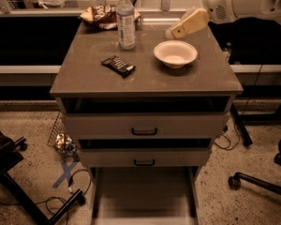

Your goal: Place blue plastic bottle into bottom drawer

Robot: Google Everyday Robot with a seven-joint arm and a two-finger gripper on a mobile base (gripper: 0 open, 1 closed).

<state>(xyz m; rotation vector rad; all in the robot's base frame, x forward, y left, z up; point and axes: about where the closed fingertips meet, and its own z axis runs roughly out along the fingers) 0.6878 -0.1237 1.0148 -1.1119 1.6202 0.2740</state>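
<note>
On my cabinet top (pixel 84 76), left to right: one dark snack packet (pixel 118 65), one blue plastic bottle (pixel 126 20) upright near the back, one white bowl (pixel 175 53). My gripper (pixel 177 30) hangs just behind the bowl; it is empty, but I cannot tell whether it is open or closed. One bottom drawer (pixel 143 196) open below.

On the cabinet top (pixel 84 81) the blue plastic bottle (pixel 126 20) stands upright at the back left, with a snack bag (pixel 98 14) just behind it. A packet (pixel 118 65) lies in front of it and a bowl (pixel 175 54) sits to its right. The gripper (pixel 173 33) hangs just behind the bowl. The bottom drawer (pixel 143 193) juts forward beneath two upper drawers (pixel 144 125).
</note>
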